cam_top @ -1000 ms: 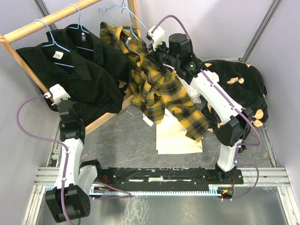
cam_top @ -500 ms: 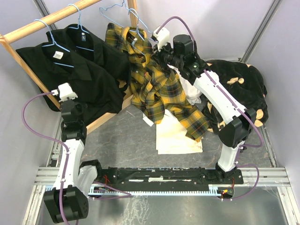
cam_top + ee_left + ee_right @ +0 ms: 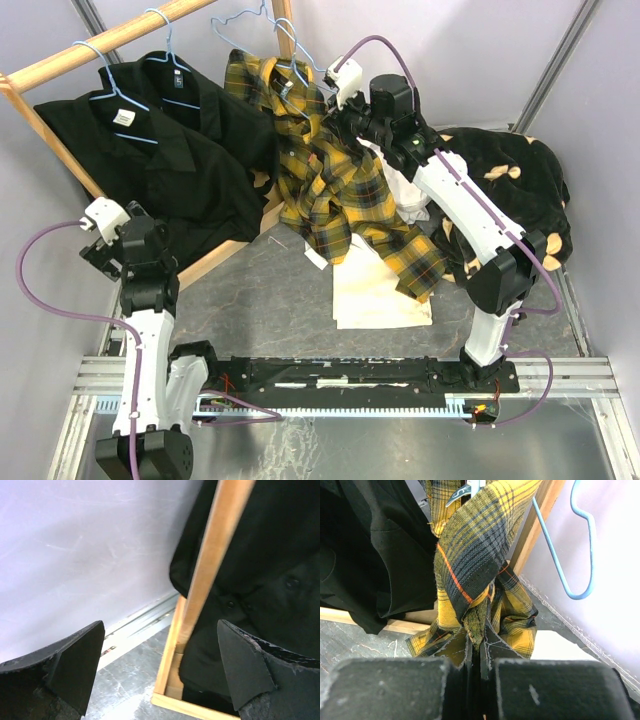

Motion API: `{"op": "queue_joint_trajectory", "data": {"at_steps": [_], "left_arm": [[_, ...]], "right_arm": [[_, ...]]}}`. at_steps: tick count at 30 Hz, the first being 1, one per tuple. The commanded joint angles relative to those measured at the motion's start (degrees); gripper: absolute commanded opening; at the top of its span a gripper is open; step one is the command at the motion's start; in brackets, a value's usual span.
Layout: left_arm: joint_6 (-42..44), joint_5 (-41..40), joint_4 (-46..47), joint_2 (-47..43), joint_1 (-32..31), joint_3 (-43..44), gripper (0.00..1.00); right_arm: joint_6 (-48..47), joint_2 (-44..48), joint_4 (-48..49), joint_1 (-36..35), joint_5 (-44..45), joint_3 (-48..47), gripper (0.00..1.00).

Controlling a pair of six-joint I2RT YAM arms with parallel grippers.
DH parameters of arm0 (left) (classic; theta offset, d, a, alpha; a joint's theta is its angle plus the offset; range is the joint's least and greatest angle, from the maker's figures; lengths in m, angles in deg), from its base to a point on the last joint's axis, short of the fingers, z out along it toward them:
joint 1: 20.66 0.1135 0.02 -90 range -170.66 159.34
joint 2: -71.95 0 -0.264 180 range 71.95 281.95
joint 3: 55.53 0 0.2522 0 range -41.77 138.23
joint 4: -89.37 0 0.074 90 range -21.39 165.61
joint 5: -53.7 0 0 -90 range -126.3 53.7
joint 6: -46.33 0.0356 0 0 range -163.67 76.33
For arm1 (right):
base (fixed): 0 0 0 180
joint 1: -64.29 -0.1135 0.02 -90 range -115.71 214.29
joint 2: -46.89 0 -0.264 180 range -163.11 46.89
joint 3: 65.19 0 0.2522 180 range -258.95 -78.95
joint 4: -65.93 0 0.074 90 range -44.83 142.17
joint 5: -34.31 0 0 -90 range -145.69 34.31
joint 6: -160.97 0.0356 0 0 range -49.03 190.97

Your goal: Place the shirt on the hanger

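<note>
The yellow-and-black plaid shirt [image 3: 335, 185] hangs from the back of the wooden rack down to the table. My right gripper [image 3: 328, 103] is up at its collar end, shut on a fold of the plaid cloth [image 3: 470, 570]; the right wrist view has the cloth pinched at my right gripper [image 3: 480, 650]. A light-blue wire hanger [image 3: 592, 555] hangs bare against the wall beside the shirt, and blue wire [image 3: 297, 47] also shows above the collar. My left gripper [image 3: 103, 250] is low at the left by the rack's post; the left wrist view shows it [image 3: 160, 670] open and holding nothing.
Two black shirts [image 3: 170, 150] hang on blue hangers from the wooden rail [image 3: 100, 45]. The rack's post [image 3: 210, 565] and base frame [image 3: 195, 707] stand right before the left fingers. A cream-white shirt [image 3: 375, 290] lies on the table, and a black-and-tan garment [image 3: 510, 190] at right.
The left gripper has opened wide and swung left, away from the black shirt toward the wall. The right gripper lifted the plaid shirt toward the rail earlier and now holds still.
</note>
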Motion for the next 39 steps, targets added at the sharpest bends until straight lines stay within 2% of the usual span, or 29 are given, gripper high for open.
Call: {"op": "queue_joint_trajectory", "data": {"at_steps": [1, 8, 12, 20, 26, 28, 31, 32, 36, 39], "left_arm": [[0.2, -9.9, 1.5, 0.5, 0.1, 0.6, 0.99], [7.6, -8.4, 17.5, 5.7, 0.9, -1.1, 1.00], [10.1, -5.0, 26.3, 9.0, 3.0, -2.5, 0.97], [11.1, -0.5, 39.7, 16.2, 5.6, -4.1, 0.78], [10.6, 1.2, 41.8, 21.2, 7.6, -3.3, 0.68], [10.1, 1.5, 41.9, 22.0, 8.0, -3.4, 0.59], [9.2, 1.9, 42.9, 21.5, 8.2, -4.7, 0.27], [9.2, 1.8, 43.3, 21.2, 8.2, -5.3, 0.21], [9.4, 2.1, 44.4, 19.5, 8.4, -6.9, 0.06], [9.4, 3.3, 43.6, 18.9, 8.4, -7.0, 0.03]], "right_arm": [[1.4, 2.8, 4.6, 0.3, -1.4, -1.1, 0.00], [1.2, 2.4, 3.3, 0.3, -1.4, -2.6, 0.00], [1.2, 2.2, 2.7, 0.3, -1.6, -3.8, 0.00], [1.4, 1.7, 2.0, 0.3, -2.0, -5.5, 0.00], [1.7, 1.4, 1.6, 0.3, -2.0, -6.4, 0.00], [1.6, 1.4, 1.5, 0.3, -2.0, -6.4, 0.00], [1.3, 1.6, 1.4, 0.3, -1.9, -6.2, 0.00], [1.2, 1.7, 1.4, 0.3, -1.8, -6.1, 0.00], [1.4, 1.5, 1.5, 0.3, -1.7, -6.3, 0.00], [1.6, 1.5, 1.5, 0.3, -1.8, -6.4, 0.00]]}}
